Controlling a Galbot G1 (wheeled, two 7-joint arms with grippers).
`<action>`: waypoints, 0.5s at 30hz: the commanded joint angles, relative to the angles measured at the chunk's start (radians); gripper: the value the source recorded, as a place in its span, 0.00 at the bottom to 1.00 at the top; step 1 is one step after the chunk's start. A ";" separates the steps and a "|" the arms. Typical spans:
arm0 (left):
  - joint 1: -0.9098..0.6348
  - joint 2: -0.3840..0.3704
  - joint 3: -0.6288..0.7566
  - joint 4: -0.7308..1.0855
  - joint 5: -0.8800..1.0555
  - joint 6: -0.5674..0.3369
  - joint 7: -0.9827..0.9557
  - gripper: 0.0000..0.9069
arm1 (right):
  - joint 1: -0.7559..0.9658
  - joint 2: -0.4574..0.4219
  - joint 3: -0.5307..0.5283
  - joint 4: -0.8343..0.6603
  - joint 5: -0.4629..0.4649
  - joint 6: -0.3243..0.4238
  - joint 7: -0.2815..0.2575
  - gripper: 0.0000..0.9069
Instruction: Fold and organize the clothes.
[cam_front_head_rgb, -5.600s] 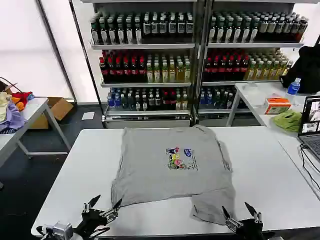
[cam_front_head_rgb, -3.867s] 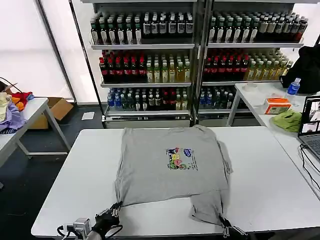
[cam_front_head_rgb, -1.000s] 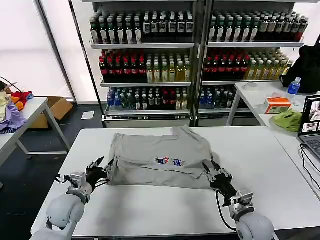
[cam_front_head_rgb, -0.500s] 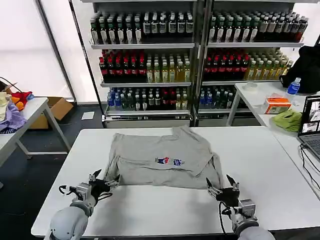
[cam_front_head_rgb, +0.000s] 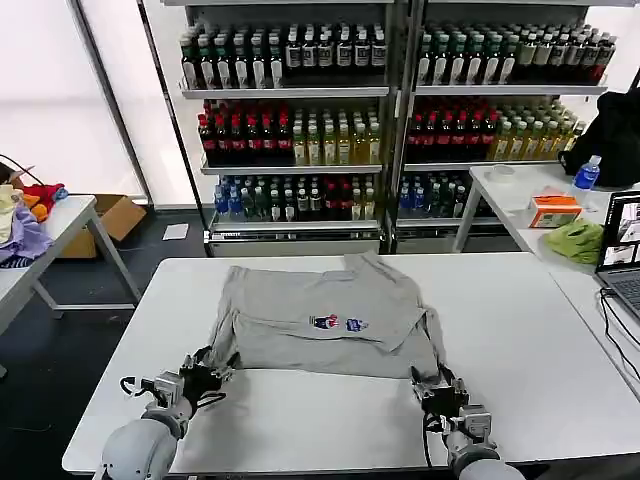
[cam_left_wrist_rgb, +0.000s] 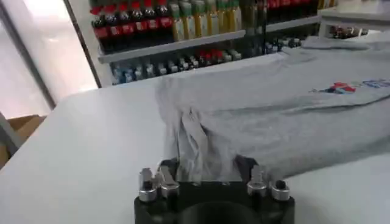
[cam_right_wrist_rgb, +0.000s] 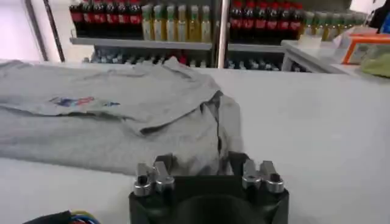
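While half a second ago both pincers hovered spread just short of the fold, head view now has them down at the shirt's (cam_front_head_rgb: 325, 320) near edge: left pincer (cam_front_head_rgb: 212, 368) at the near left corner, right pincer (cam_front_head_rgb: 437, 384) at the near right corner. Shirt lies mid-counter (cam_front_head_rgb: 560, 370), already doubled once, hem brought up over the chest, print still showing. Compared with a second ago the arms sit lower and nearer the robot. Judged: a fresh grip for the second fold, so the task is roughly midway for this garment.

Left wrist view: left pincer (cam_left_wrist_rgb: 207, 176) pinching a bunched corner of the shirt (cam_left_wrist_rgb: 286, 122); cloth rises in pleats between the fingers.

Right wrist view: right pincer (cam_right_wrist_rgb: 201, 165) pressed on the shirt's (cam_right_wrist_rgb: 122, 115) corner, cloth gathered between the fingers.

Count, head view: one grey shirt on the counter; two pincers, both gripping it; one print. Second shirt not seen on this counter. Side table at left carries a heap of coloured garments (cam_front_head_rgb: 22, 220), number not tellable.
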 joint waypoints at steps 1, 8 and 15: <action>0.049 -0.014 -0.003 -0.007 0.009 0.001 0.013 0.01 | 0.002 0.007 -0.014 -0.009 -0.006 -0.003 0.015 0.00; 0.096 -0.018 -0.013 -0.058 0.008 0.006 0.013 0.01 | -0.004 -0.003 -0.030 -0.006 -0.013 0.033 -0.019 0.00; 0.232 0.000 -0.044 -0.184 0.007 0.024 -0.014 0.01 | -0.105 -0.084 -0.043 0.088 -0.007 0.047 -0.062 0.00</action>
